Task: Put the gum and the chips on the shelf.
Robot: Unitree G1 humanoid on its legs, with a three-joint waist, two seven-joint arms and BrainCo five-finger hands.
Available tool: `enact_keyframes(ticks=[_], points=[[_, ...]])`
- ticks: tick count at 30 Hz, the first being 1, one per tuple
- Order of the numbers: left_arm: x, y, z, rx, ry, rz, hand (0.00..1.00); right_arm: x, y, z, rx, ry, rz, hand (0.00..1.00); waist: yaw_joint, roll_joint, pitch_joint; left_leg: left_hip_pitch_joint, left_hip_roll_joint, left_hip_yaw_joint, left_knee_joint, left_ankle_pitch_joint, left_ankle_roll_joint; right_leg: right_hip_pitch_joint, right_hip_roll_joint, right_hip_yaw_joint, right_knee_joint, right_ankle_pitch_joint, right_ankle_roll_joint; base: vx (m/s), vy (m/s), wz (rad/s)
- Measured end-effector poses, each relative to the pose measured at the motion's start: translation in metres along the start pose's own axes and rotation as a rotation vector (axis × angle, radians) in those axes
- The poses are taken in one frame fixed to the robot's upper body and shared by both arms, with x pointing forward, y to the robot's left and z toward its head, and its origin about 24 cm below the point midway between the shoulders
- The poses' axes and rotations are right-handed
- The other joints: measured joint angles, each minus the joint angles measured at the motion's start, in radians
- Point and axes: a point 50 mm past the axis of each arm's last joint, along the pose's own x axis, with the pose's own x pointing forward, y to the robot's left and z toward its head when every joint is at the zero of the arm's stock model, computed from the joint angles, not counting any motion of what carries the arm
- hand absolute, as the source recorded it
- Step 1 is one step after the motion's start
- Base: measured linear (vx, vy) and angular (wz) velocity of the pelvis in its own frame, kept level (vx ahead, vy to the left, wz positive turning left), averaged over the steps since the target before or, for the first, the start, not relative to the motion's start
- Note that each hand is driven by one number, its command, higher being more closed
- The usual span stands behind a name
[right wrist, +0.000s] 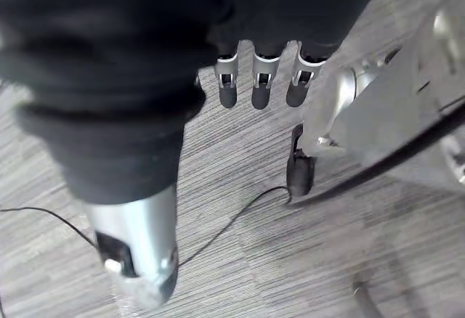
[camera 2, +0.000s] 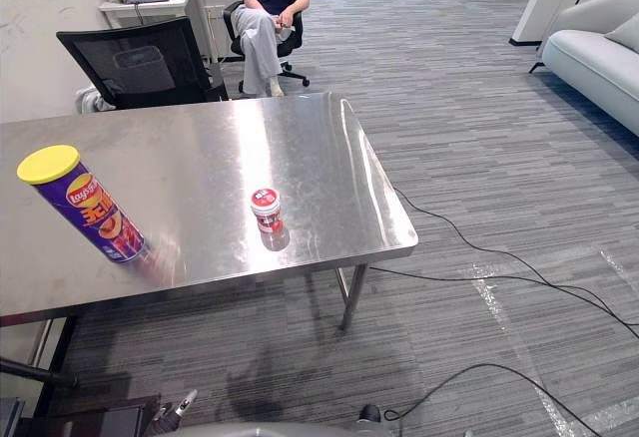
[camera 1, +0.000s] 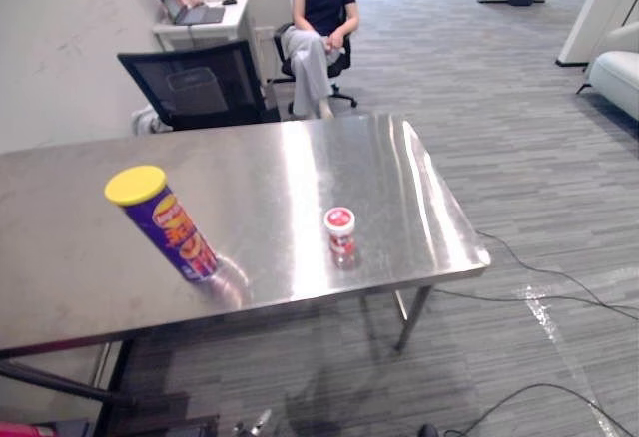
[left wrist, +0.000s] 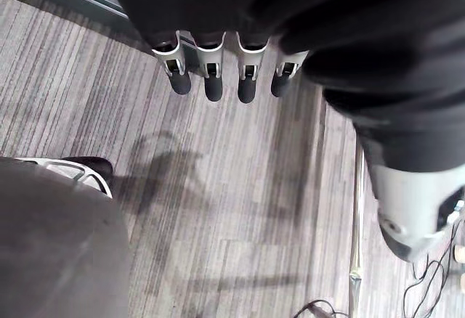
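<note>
Chips (camera 1: 165,225) and gum (camera 1: 340,231) stand apart on the surface (camera 1: 300,163), chips leftward. Left hand (left wrist: 213,82) and right hand (right wrist: 261,89): fingers (left wrist: 245,86) relaxed, holding nothing.

Holds left hand (left wrist: 213,86) low, fingers straight and relaxed, thumb apart. Holds right hand (right wrist: 260,89) low likewise, fingers straight, thumb apart.

Steel table (camera 1: 300,168); grey striped carpet (camera 1: 519,138); black mesh chair (camera 1: 200,83); white sofa (camera 2: 599,58)
</note>
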Motion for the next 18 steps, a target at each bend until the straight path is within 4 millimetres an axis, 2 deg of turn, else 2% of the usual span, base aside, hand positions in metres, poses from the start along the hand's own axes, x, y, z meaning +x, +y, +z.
enact_keyframes(ticks=[3, 6, 8, 10, 14, 18], points=[[0.000, 0.000, -0.002, 0.004, 0.009, 0.001, 0.00, 0.001, -0.005, -0.006, -0.161, -0.011, -0.015, 0.00, 0.000, 0.001, 0.000, 0.001, 0.000, 0.000, -0.002, 0.000, 0.000, 0.000, 0.001, 0.001, -0.002, 0.001, 0.002, 0.00, 0.000, 0.00], [0.001, 0.000, -0.001, 0.019, 0.011, -0.003, 0.00, 0.002, -0.010, -0.011, -0.537, -0.061, -0.034, 0.00, 0.000, 0.000, 0.001, 0.004, 0.000, 0.000, -0.003, 0.000, 0.000, 0.005, 0.004, 0.002, -0.006, 0.001, 0.002, 0.00, 0.000, 0.00], [0.002, -0.001, 0.002, 0.050, 0.005, -0.018, 0.00, 0.003, -0.013, -0.013, -0.986, -0.123, -0.025, 0.00, 0.002, -0.003, 0.005, 0.011, 0.000, 0.000, -0.003, -0.002, -0.002, 0.015, 0.008, 0.002, -0.014, 0.001, 0.002, 0.00, 0.000, 0.00], [0.004, -0.002, 0.006, 0.091, 0.002, -0.034, 0.00, 0.003, -0.013, -0.014, -1.211, -0.108, 0.043, 0.00, 0.002, -0.003, 0.007, 0.011, 0.001, 0.000, -0.002, -0.002, -0.003, 0.015, 0.012, 0.002, -0.015, 0.001, 0.002, 0.00, 0.000, 0.00], [0.005, -0.001, 0.009, 0.104, 0.008, -0.060, 0.00, 0.004, -0.015, -0.002, -1.372, -0.073, 0.108, 0.00, 0.001, -0.010, 0.016, 0.011, 0.007, 0.000, 0.001, -0.003, -0.004, 0.016, 0.017, 0.003, -0.015, 0.000, 0.001, 0.00, -0.008, 0.00], [0.006, 0.002, 0.011, 0.100, 0.005, -0.055, 0.00, 0.004, -0.027, 0.007, -1.335, -0.068, 0.074, 0.00, 0.001, -0.014, 0.022, 0.010, 0.016, 0.000, 0.010, -0.006, -0.007, 0.017, 0.019, 0.003, -0.013, -0.001, 0.001, -0.01, -0.017, 0.00]])
